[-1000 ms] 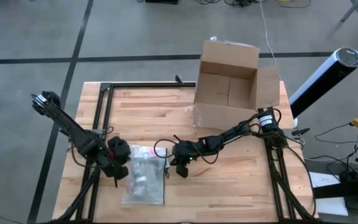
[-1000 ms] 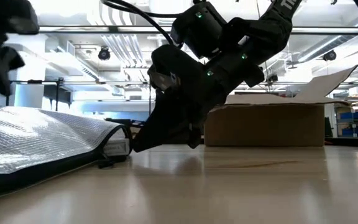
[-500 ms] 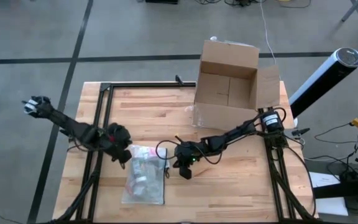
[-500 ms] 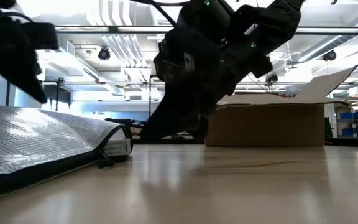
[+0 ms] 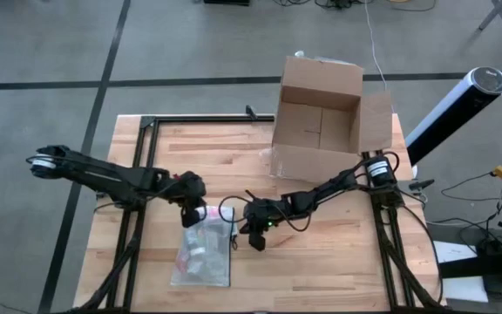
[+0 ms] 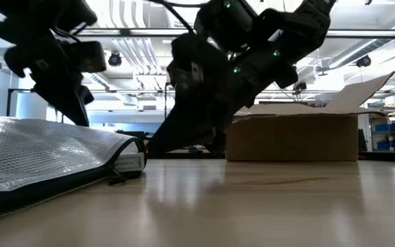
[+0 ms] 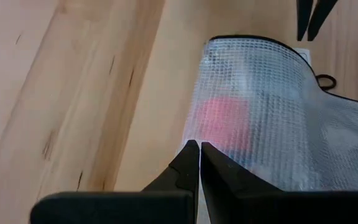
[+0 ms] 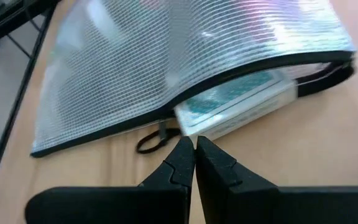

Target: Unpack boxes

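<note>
The brown cardboard box (image 5: 316, 122) stands open on its base at the table's far right, its flaps up. Nearer the front lies a flat translucent mesh pouch (image 5: 203, 253). A white teal-printed pack (image 8: 235, 102) shows in its mouth, and something red (image 7: 222, 121) shows through the mesh. My left gripper (image 7: 199, 148) is shut, its tips at the pouch's far-left edge. My right gripper (image 8: 194, 146) is shut, its tips low at the pouch's right side, just before the mouth and beside the zip's cord loop (image 8: 148, 142). My left gripper slants down from the table's left, its shut tips over the pouch's far-left edge (image 7: 194, 134); I cannot tell whether they touch it. My right gripper slants down from the table's right, its shut tips just short of the pack in the pouch's mouth (image 8: 191, 127); touching cannot be told.
Black frame rails (image 5: 146, 157) run along the table's left and far sides, and another set stands at the right (image 5: 386, 227). A dark cylinder (image 5: 456, 109) leans off the table's right edge. Bare wood lies between the pouch and the box.
My left gripper has swung from the pouch's left side toward the table's far and right edges and has come over the pouch's far-left corner, turning as it went; it stays shut. The pouch, the box and my right gripper have kept still.
</note>
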